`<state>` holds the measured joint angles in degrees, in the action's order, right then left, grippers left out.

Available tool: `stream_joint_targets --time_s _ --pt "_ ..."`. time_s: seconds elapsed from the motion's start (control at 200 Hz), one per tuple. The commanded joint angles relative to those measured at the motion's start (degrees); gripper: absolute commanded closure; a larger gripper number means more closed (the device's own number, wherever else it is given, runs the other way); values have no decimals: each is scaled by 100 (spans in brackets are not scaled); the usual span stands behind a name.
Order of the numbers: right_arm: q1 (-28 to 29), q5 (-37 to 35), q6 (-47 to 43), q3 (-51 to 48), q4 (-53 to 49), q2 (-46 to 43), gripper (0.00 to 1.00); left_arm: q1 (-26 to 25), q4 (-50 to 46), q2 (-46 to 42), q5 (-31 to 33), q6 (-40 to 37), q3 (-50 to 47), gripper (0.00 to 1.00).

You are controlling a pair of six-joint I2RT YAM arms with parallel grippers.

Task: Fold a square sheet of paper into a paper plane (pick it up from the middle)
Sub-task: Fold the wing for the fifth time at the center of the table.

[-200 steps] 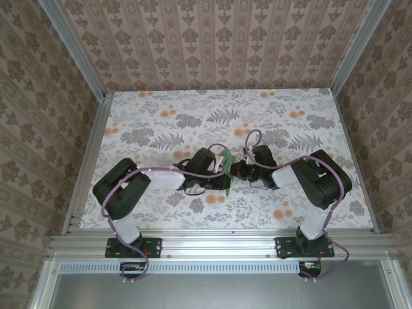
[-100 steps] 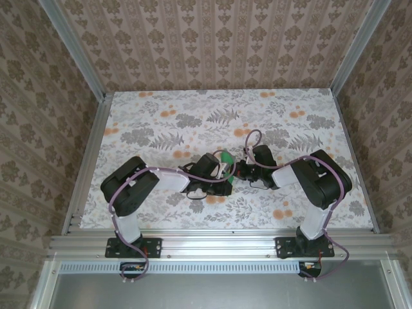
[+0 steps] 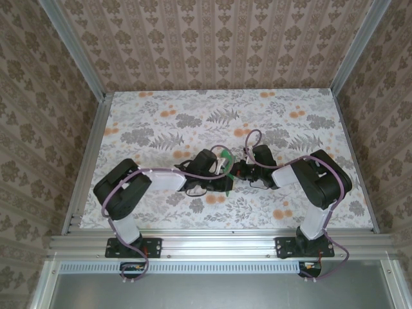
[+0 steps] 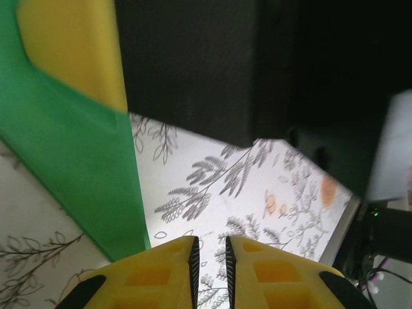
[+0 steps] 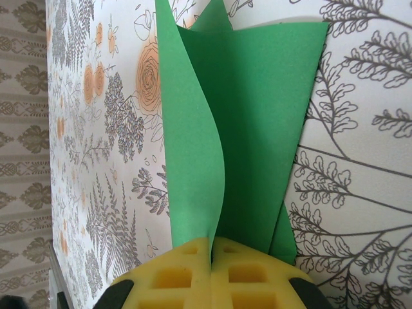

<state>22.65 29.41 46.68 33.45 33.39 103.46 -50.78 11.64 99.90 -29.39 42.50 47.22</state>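
Note:
The square sheet of paper (image 5: 257,129) is bright green and folded into several upright layers. My right gripper (image 5: 212,241) is shut on its lower edge, and the layers fan out beyond the yellow fingers. From above, the paper (image 3: 227,159) stands between the two grippers at the table's middle, my right gripper (image 3: 235,170) to its right. My left gripper (image 3: 221,172) is close on its left. In the left wrist view the paper (image 4: 77,174) lies to the left of my left gripper (image 4: 209,241), whose jaws stand a narrow gap apart with nothing between them.
The floral table (image 3: 193,116) is ringed by aluminium rails (image 3: 212,239) and patterned walls. The right arm's dark body (image 4: 212,64) hangs close above my left fingers. A yellow finger (image 4: 71,45) of the right gripper shows in front of the paper.
My left arm pushed right against the paper half a second ago and has drawn back left. Its jaws have parted slightly. The right gripper has kept its hold and place.

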Motion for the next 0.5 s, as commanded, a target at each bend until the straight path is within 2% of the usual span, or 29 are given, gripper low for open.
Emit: stream_joint_targets --time_s 0.0,0.185,0.495 --pt "-127 -1398 -231 -93 -1045 604 100 103 -41 -29 116 112 -35 80" --pt "-127 -1385 -229 -93 -1037 614 100 133 -116 312 175 156 48 86" --pt "-129 -1365 -212 -120 -1001 610 100 44 -356 631 198 15 119 88"
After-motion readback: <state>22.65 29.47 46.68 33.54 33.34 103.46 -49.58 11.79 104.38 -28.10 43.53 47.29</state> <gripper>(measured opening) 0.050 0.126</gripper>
